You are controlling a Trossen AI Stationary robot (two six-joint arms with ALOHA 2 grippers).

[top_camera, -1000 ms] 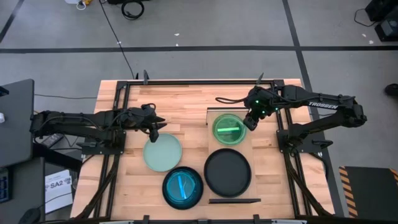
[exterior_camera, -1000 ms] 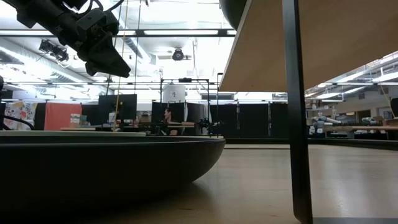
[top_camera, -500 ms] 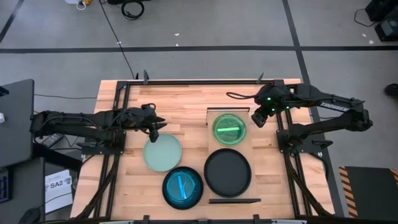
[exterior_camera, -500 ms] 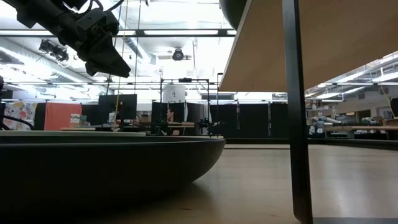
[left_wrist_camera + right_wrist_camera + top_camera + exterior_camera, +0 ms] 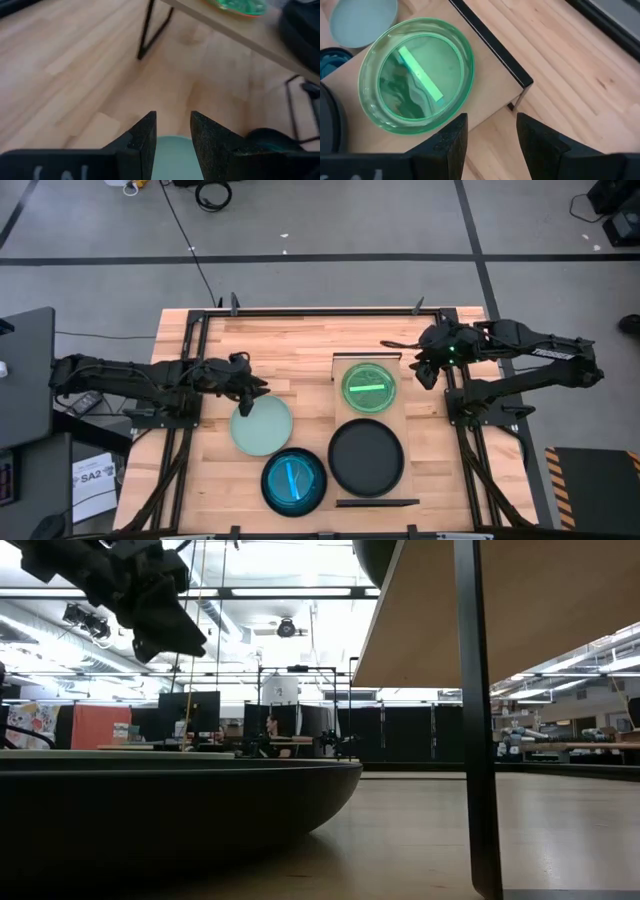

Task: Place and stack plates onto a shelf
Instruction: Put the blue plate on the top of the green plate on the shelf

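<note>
Left gripper (image 5: 256, 388) above far edge of mint plate (image 5: 262, 426), jaws parted, holding nothing. Risk: thin rim slips if jaws close too high. Teal plate (image 5: 294, 481) near. Green plate (image 5: 368, 385) and black plate (image 5: 366, 457) on shelf (image 5: 398, 405). Right gripper (image 5: 425, 372) right of shelf, jaws parted, empty.

One camera hangs overhead, looking straight down on the whole worktop (image 5: 300, 350) and both arms. Another sits at worktop level, close against a black plate (image 5: 170, 805), facing the room beyond. Each wrist camera peers down past its own fingers – both catch the green plate (image 5: 415, 75) on the shelf (image 5: 490, 95).
</note>
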